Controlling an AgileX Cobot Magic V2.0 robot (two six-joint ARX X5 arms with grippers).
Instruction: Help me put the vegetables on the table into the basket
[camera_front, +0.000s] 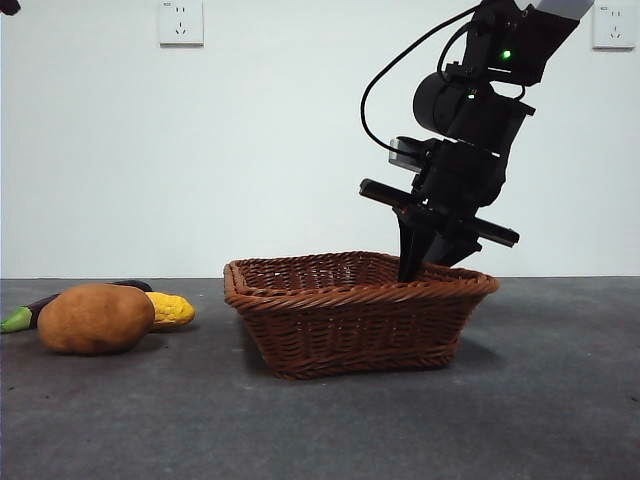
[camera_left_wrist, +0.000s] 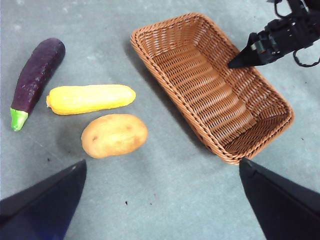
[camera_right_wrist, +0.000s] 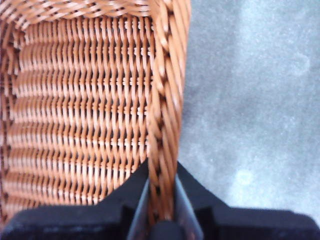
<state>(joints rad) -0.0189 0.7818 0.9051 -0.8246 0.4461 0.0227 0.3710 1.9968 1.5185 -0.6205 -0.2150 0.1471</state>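
The right gripper (camera_right_wrist: 161, 200) pinches the basket (camera_front: 300, 330) rim, the left gripper (camera_left_wrist: 160, 200) waits wide open above the potato (camera_left_wrist: 114, 135).

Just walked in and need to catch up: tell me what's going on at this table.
The right end effector is clamped on the rim of the wicker basket, one jaw inside the wall and one outside. The basket holds nothing yet. The potato, corn and eggplant all lie on the table beside the basket, untouched. The left end effector hangs open above them, holding nothing.
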